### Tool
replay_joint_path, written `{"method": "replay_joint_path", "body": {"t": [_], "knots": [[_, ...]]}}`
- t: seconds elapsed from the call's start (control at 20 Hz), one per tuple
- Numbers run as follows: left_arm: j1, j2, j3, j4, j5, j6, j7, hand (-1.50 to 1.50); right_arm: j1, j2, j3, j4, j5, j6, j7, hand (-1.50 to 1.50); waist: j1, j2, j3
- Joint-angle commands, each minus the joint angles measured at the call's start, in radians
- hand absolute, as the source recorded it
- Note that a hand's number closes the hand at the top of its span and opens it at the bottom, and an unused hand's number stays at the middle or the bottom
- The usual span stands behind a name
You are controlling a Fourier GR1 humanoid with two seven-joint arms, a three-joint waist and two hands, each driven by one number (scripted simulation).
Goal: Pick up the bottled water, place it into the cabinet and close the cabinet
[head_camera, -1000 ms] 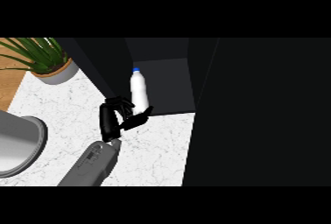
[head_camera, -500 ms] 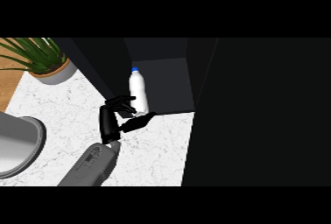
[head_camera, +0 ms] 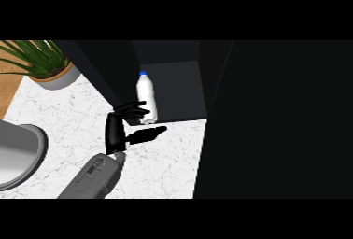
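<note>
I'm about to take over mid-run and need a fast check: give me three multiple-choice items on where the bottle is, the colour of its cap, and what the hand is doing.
1. Where does the bottled water stand?
A. Inside the open cabinet, upright
B. Beside the potted plant
C. In the grey basin

2. What colour is its cap?
A. Red
B. Blue
C. Green

3. What state is the left hand in?
A. Curled round the bottle
B. Open, fingers spread, beside the bottle's base
C. Resting on the basin's rim

Answers: 1 A, the bottle stands on the dark cabinet floor; 2 B, the top shows blue; 3 B, fingers and thumb are spread apart with nothing held between them.
</note>
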State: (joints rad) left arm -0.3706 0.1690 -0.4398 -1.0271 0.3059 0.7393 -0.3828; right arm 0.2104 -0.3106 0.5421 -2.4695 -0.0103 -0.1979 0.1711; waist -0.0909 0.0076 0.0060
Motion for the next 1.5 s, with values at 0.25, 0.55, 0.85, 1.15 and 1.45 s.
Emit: {"method": "replay_joint_path", "body": {"t": [0.25,0.55,0.85,1.15,1.45], "knots": [[-0.229,-0.092,0.011,-0.103,0.11,-0.209,0.026,-1.5,-0.007,-0.012,-0.006,-0.012,0.008,0.009,0.015,-1.5,-0.017,0.0,-0.009],[-0.315,-0.139,0.094,0.016,0.193,-0.384,-0.03,-1.5,0.051,-0.057,-0.066,-0.095,0.006,0.011,0.047,-1.5,0.05,-0.003,-0.007],[-0.254,-0.157,0.086,-0.072,0.167,-0.411,0.022,1.5,0.105,-0.004,0.062,-0.099,0.128,-0.027,0.021,-1.5,0.082,-0.011,-0.006],[-0.105,-0.1,0.071,-0.233,0.164,-0.434,0.054,1.5,0.013,-0.097,-0.008,-0.089,0.108,0.04,0.091,-1.5,0.094,-0.012,-0.007],[0.134,-0.018,0.03,-0.432,0.151,-0.466,0.041,1.5,-0.066,-0.135,0.079,-0.07,0.119,0.098,0.202,1.5,0.104,-0.013,-0.007]]}}
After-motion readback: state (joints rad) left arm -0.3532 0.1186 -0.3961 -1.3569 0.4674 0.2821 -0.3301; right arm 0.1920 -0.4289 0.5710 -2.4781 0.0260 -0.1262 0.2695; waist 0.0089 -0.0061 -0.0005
